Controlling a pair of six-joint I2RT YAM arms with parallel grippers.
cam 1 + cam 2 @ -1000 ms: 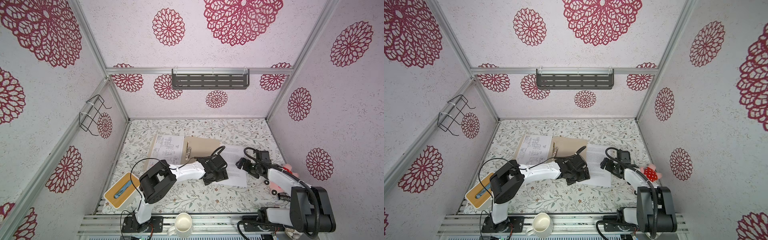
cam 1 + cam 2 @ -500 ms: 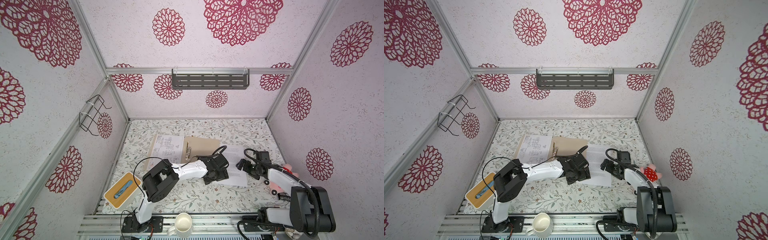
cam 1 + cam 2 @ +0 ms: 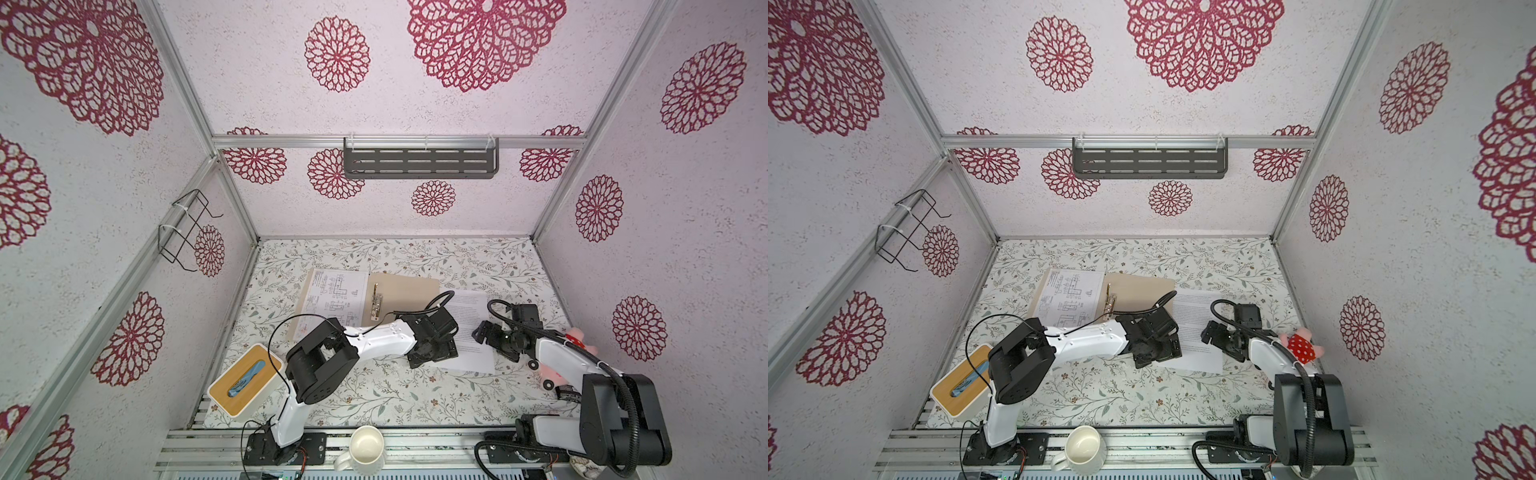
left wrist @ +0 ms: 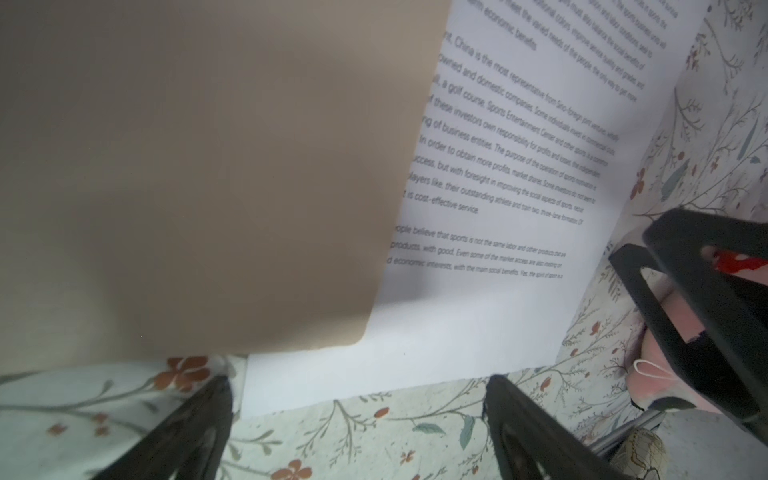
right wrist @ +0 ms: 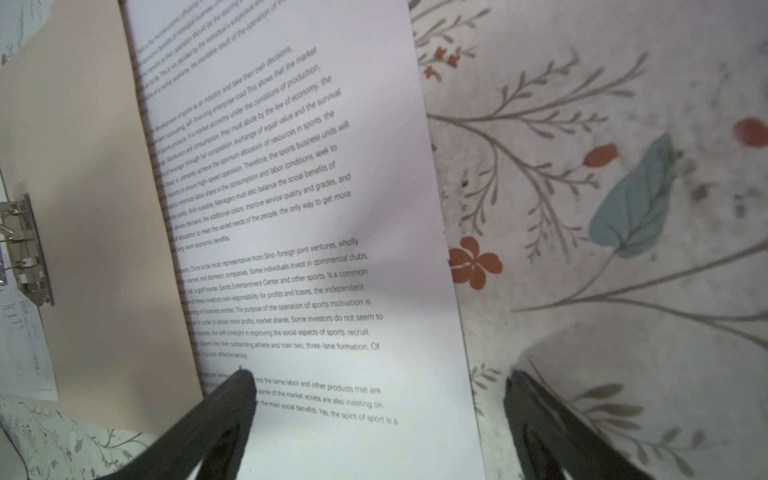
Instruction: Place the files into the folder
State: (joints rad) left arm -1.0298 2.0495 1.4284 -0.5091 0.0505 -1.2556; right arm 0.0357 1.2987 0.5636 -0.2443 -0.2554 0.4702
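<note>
Drawing sheet (image 3: 334, 297) lies on the left half of the open folder (image 3: 405, 291). I see the left gripper (image 4: 357, 419) spread wide, empty. Text sheet (image 5: 311, 208) lies partly under the folder's right edge; the right gripper (image 5: 382, 399) is spread over it, empty.

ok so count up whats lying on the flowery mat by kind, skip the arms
paper sheets: 2, a drawing and a text page
folder: 1
tissue box: 1
plush toy: 1
total: 5
</note>
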